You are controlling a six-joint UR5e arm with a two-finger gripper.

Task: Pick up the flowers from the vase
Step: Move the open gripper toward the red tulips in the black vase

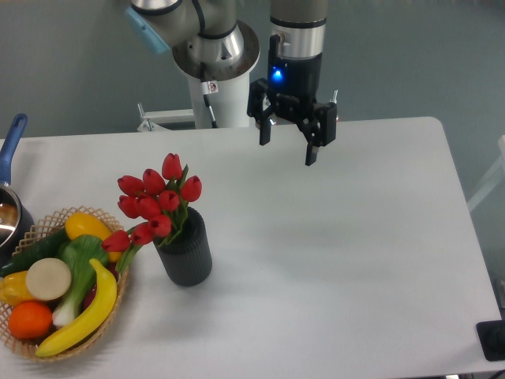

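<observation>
Red tulip flowers on green stems stand in a short dark ribbed vase at the left of the white table. The buds lean left, toward the basket. My gripper hangs above the table's far middle, up and to the right of the flowers and well apart from them. It is open, its two black fingers spread wide with nothing between them.
A wicker basket of produce, with a banana, an orange and green vegetables, sits against the left front edge close to the vase. A pot with a blue handle pokes in at the far left. The robot base stands behind the table.
</observation>
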